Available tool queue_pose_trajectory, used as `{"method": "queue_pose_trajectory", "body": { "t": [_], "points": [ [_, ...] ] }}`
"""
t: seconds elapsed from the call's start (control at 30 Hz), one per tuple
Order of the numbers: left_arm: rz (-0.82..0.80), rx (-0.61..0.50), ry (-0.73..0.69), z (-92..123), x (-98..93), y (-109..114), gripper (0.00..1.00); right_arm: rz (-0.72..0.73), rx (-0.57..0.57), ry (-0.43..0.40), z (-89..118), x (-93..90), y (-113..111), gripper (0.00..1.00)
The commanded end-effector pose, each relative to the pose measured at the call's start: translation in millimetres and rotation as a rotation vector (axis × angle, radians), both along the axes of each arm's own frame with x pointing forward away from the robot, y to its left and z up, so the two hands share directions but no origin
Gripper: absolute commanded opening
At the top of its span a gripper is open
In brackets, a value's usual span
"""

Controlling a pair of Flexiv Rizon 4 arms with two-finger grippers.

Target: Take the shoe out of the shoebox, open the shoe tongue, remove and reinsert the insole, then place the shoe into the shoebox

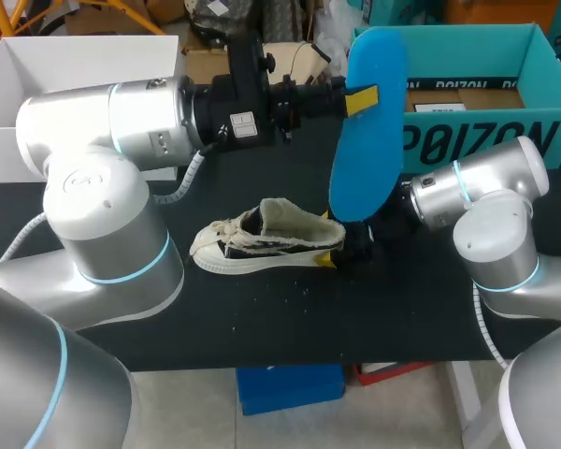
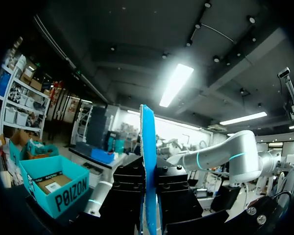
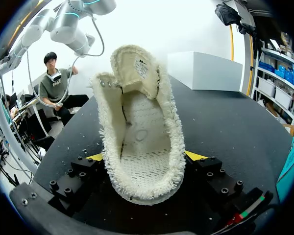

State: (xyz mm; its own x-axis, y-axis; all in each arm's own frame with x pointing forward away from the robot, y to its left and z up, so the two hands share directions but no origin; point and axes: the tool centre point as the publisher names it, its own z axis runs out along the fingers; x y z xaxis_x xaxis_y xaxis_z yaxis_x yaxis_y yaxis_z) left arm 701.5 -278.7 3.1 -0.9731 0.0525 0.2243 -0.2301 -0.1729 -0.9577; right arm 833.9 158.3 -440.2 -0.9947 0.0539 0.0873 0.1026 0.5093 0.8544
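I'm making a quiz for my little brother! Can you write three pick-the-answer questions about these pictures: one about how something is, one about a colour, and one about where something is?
1. How is the shoe?
A. Hanging in the air
B. Resting on the black table, its heel gripped by the right end effector
C. Upside down

2. What colour is the shoebox?
A. Red
B. Yellow
C. Teal

3. Where is the blue insole?
A. Held up above the shoe by the left end effector
B. Inside the shoe
C. Inside the shoebox

Answers:
1 B: the right wrist view shows a yellow fingertip on each side of the heel, sole on the table.
2 C: its walls are teal in the head view.
3 A: the insole stands on end in the air, pinched by the left end effector.
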Motion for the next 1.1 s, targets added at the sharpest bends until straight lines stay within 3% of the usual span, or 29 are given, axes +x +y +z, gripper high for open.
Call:
{"method": "queue_pose_trajectory", "body": {
  "t": [0.03,0.2,0.5,0.8,0.83,0.87,0.9,1.1],
  "points": [
    [-0.002,0.014,0.018,14,-3.8,7,0.0,-0.002,-0.001,0.0,-2,0.1,1,0.0],
    [0.004,0.03,0.005,27,-9.7,11,0.0,-0.002,-0.001,0.0,-2,0.1,1,0.0],
    [-0.043,-0.07,0.052,55,-21.1,10,0.0,-0.002,-0.001,0.0,-2,0.1,1,0.0],
    [-0.04,-0.072,0.031,61,-23.1,9,0.0,-0.001,0.006,0.003,-1,0.0,0,0.0],
    [-0.04,-0.072,0.031,61,-23.1,9,0.0,-0.003,0.019,0.005,2,0.1,-1,0.08],
    [-0.04,-0.072,0.031,61,-23.1,9,0.0,-0.002,0.02,0.006,3,0.4,-3,0.48],
    [-0.04,-0.072,0.031,61,-23.1,9,0.0,0.001,0.016,0.004,5,0.9,-4,1.0],
    [-0.04,-0.072,0.031,61,-23.1,9,0.0,0.068,-0.07,-0.042,24,3.1,-14,1.0]
  ]
}}
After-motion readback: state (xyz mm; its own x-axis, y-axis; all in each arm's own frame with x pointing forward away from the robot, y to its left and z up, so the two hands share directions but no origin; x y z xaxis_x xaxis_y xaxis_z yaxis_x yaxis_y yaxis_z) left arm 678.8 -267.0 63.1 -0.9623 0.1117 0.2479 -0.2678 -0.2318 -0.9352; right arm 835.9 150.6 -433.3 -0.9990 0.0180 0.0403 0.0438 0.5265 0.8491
